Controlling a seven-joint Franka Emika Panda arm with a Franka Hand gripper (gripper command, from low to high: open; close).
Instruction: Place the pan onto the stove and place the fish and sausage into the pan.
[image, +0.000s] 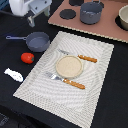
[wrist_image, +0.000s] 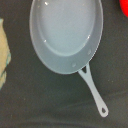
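Here, a small grey-blue pan (image: 38, 41) with a smooth, rounded bowl and a long thin blue handle sits on a dark tabletop (image: 107, 95), its rim touching or just overlapping the edge of a striped beige placemat (image: 95, 75) woven in fine ribbed lines. Taking the pan as the clock's centre in the exterior view, its handle runs toward 9 o'clock, a glossy red-orange, tomato-like sausage piece (image: 27, 58) lies near at about 7 o'clock, and a small white fish (image: 14, 75) lies farther out along the same line. The flat pinkish-brown stove (image: 107, 27) stretches away at about 2 o'clock, carrying black round burner discs and a deeper grey pot (image: 91, 13) with no long handle. On the placemat, a round tan plate (image: 68, 66) lies between two pieces of orange-handled cutlery (image: 74, 84).

The white gripper (image: 31, 12) hangs at about 12 o'clock from the pan, well clear of it; its fingers are parted.

The wrist view alone shows the pan (wrist_image: 66, 30) from straight above: a pale, matte interior with soft highlights, and a slim handle ending in a small hanging hole. A sliver of red sausage (wrist_image: 124, 6) shows at one corner, and a strip of beige at one edge. No fingers appear in that view.
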